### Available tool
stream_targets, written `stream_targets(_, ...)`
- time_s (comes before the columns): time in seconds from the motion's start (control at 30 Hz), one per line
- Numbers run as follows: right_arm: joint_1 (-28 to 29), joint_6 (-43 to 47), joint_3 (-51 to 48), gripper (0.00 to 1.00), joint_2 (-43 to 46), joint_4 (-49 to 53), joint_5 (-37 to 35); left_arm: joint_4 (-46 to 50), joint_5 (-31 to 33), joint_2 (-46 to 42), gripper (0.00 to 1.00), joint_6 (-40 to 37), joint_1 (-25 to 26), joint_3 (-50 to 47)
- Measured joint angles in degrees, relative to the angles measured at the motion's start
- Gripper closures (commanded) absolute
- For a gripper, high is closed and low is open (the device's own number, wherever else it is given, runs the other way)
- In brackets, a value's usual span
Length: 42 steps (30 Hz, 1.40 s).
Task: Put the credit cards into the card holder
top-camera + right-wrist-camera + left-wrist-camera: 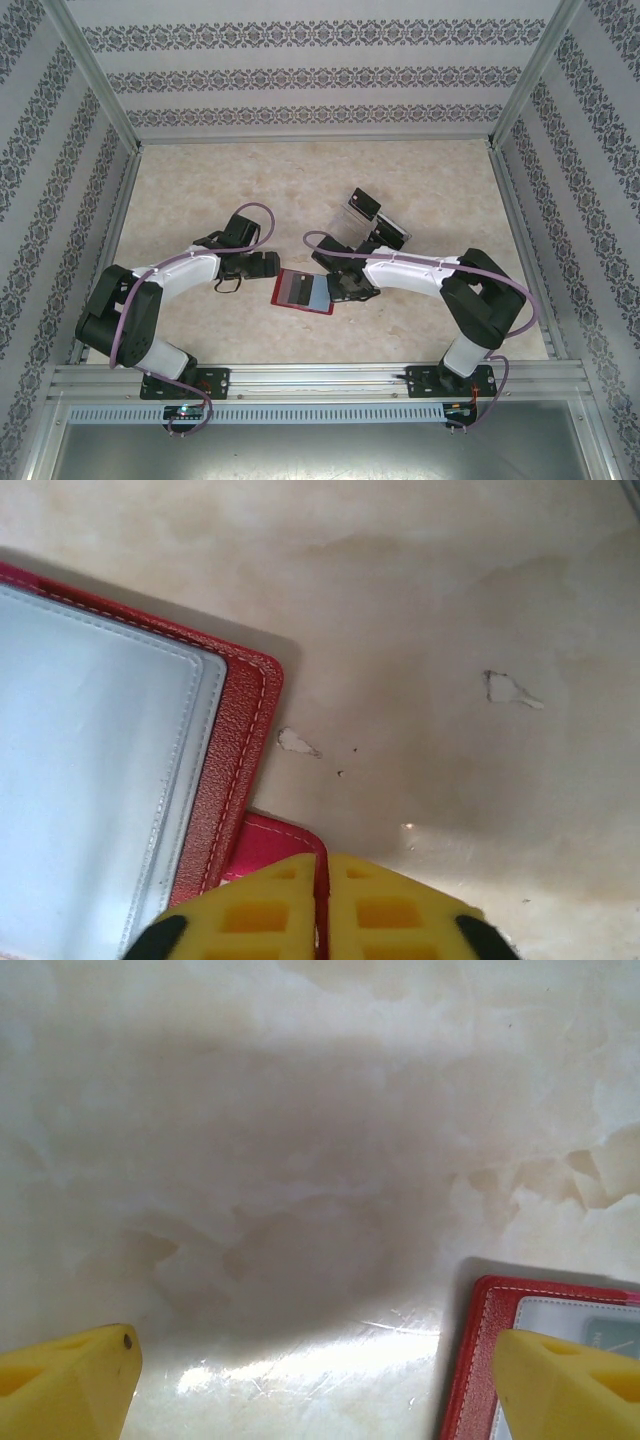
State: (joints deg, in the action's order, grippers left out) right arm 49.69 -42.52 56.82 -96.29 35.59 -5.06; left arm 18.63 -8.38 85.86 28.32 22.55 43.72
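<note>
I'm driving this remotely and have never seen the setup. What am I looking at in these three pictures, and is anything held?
Two robot arms are bolted at the near edge of the table. The wide picture comes from a fixed camera above and behind them. The other two come from wrist cameras, so the yellow pieces are each arm's own fingers. An open red wallet lies between the arms. Farther back stands a clear rack with black cards. The left tool is open and empty, near the wallet's edge. The right tool is shut, pinching the wallet's red tab.
</note>
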Motion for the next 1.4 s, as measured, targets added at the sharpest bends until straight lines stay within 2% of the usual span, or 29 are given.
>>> stream_targets(0.1,-0.46,4.33,0.02,1.0,0.02,0.35,-0.74,0.72,0.0,0.0,0.09,0.0,0.02,0.04)
stream_targets(0.4,-4.15,18.8,2.03,0.99,0.0,2.84,-4.15,2.01,-0.22,0.0,0.08,-0.07,1.6,1.7)
stream_targets(0.43,-4.57,19.63,2.36,0.97,0.0,2.97,-4.48,2.01,-0.22,0.0,0.08,-0.09,1.86,1.9)
stream_targets(0.53,-5.62,21.49,3.32,0.72,-0.07,3.17,-4.98,2.03,-0.28,0.13,0.08,-0.39,2.91,2.51)
stream_targets(0.6,-5.84,22.34,3.82,0.62,-0.11,3.43,-5.03,2.05,-0.48,0.59,0.08,-0.85,3.54,3.04)
stream_targets(0.7,-5.84,21.68,4.04,0.54,0.35,3.85,-4.52,2.43,-0.44,1.14,0.08,-1.38,4.59,3.43)
stream_targets(0.87,-5.84,17.25,4.0,0.53,7.39,4.81,-1.62,4.24,0.31,1.31,0.08,-2.27,6.97,3.54)
stream_targets(1.03,-5.84,10.91,1.68,0.53,15.87,0.87,4.11,5.51,1.99,1.31,0.08,-2.51,8.96,3.54)
stream_targets(1.23,-5.77,6.54,-3.1,0.5,15.3,-4.35,10.4,5.68,3.96,2.99,0.08,-2.43,9.66,3.54)
stream_targets(1.4,-5.16,5.73,-4.74,0.5,13.46,-7.04,13.0,5.77,4.94,4.5,0.08,-2.4,9.81,3.58)
